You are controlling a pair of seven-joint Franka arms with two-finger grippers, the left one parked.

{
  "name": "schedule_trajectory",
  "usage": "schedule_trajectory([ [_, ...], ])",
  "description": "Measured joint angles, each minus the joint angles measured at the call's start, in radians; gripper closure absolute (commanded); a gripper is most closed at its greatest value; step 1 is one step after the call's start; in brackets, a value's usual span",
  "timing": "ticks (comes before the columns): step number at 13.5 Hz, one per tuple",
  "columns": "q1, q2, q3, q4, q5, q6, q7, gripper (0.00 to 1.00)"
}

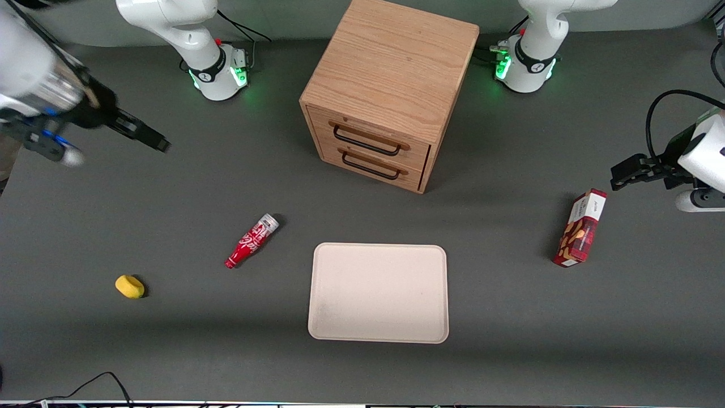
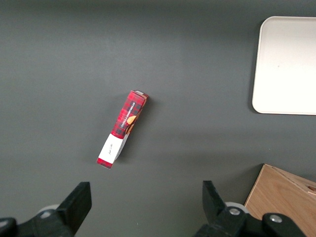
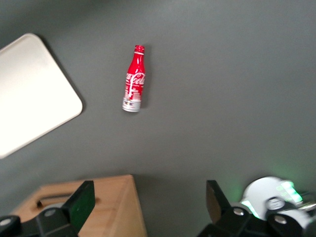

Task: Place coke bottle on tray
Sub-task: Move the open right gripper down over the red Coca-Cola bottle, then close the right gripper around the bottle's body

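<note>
The coke bottle (image 1: 252, 240) is small, slim and red with white lettering. It lies on its side on the grey table beside the tray, toward the working arm's end, with its red cap nearer the front camera and its silver base farther from it. It also shows in the right wrist view (image 3: 134, 79). The cream-beige tray (image 1: 378, 293) lies flat and bare in front of the drawer cabinet; one of its corners shows in the right wrist view (image 3: 34, 94). My gripper (image 1: 156, 141) hangs high above the table, farther from the front camera than the bottle and well apart from it. It (image 3: 148, 202) is open and empty.
A wooden two-drawer cabinet (image 1: 391, 90) stands farther from the front camera than the tray. A red snack box (image 1: 580, 228) lies toward the parked arm's end. A small yellow object (image 1: 129, 286) lies near the working arm's end. A black cable (image 1: 96, 382) loops at the table's front edge.
</note>
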Motion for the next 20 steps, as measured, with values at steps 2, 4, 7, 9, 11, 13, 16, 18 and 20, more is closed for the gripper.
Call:
schedule_trajectory([
  [2, 0.005, 0.092, 0.02, -0.022, 0.0, 0.084, 0.085, 0.0],
  [4, 0.003, 0.164, 0.019, -0.087, -0.003, 0.22, 0.103, 0.0],
  [7, 0.003, 0.208, 0.025, -0.288, -0.033, 0.515, 0.105, 0.0],
  [9, 0.003, 0.234, 0.029, -0.414, -0.039, 0.687, 0.108, 0.0],
  [11, 0.003, 0.283, 0.03, -0.47, -0.04, 0.801, 0.109, 0.0],
  [13, 0.003, 0.344, 0.03, -0.487, -0.04, 0.896, 0.109, 0.0],
  [16, 0.003, 0.423, 0.03, -0.492, -0.084, 1.007, 0.136, 0.0],
  [18, 0.003, 0.463, 0.03, -0.492, -0.164, 1.065, 0.208, 0.0],
  [20, 0.004, 0.495, 0.033, -0.49, -0.24, 1.099, 0.286, 0.0],
])
